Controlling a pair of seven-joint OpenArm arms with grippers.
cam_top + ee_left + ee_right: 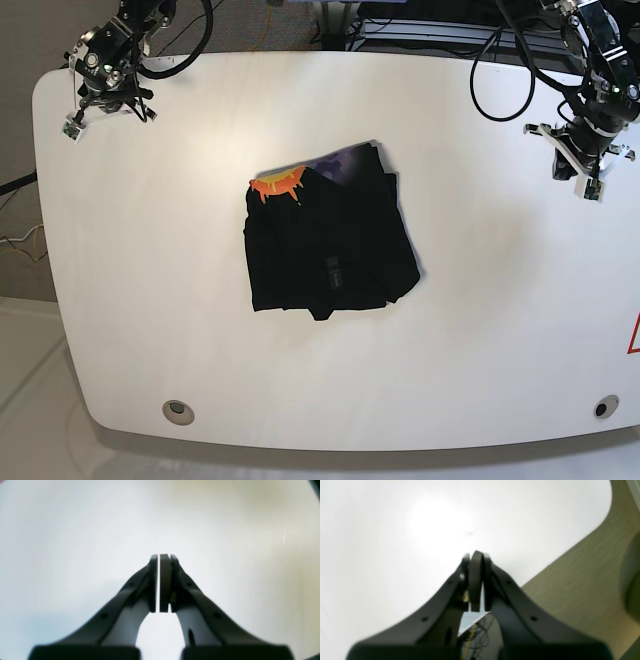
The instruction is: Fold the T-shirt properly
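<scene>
The T-shirt [330,240] lies in a compact black rectangle at the middle of the white table [500,330]. An orange jagged print [277,184] and a purplish patch [345,160] show at its far edge. My left gripper [159,556] is shut and empty over bare white table. It hangs at the far right in the base view, well away from the shirt. My right gripper [476,555] is also shut on nothing, near a rounded table corner at the far left. Only the left wrist view shows an edge of the shirt.
Beyond the table edge the right wrist view shows a wood-toned floor [582,585]. Two round holes [178,408] [600,407] sit near the table's front edge. Black cables [500,70] loop over the far edge by both arm bases.
</scene>
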